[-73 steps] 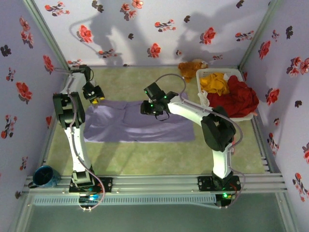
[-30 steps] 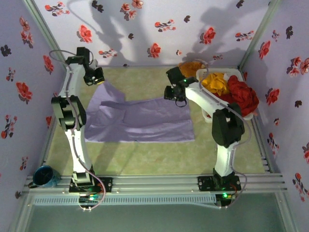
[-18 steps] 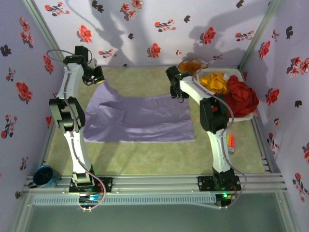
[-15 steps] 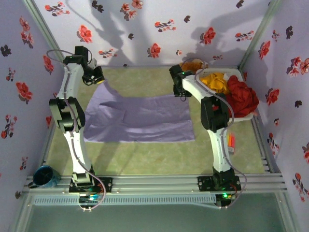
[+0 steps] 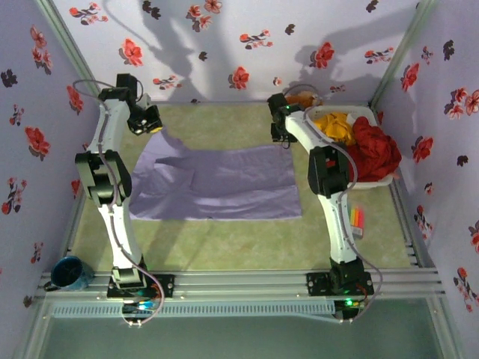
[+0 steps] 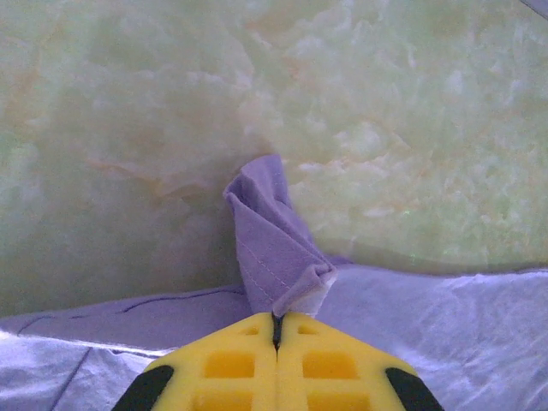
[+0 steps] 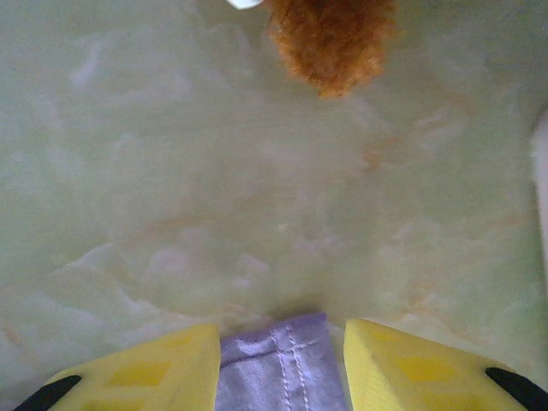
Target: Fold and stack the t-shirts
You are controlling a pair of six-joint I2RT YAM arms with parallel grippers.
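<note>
Cloth lies between my right gripper's parted jaws: the lavender t-shirt's far right corner (hem just inside). My left gripper pinches its far left corner; the shirt spans sideways across the table.

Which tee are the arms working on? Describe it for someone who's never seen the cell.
On the green marbled table, between the two arms, lies the lavender t-shirt, its far left corner pinched by the left gripper. Unlike the red tee and orange-yellow tee heaped in the white basket, it is spread flat.
</note>
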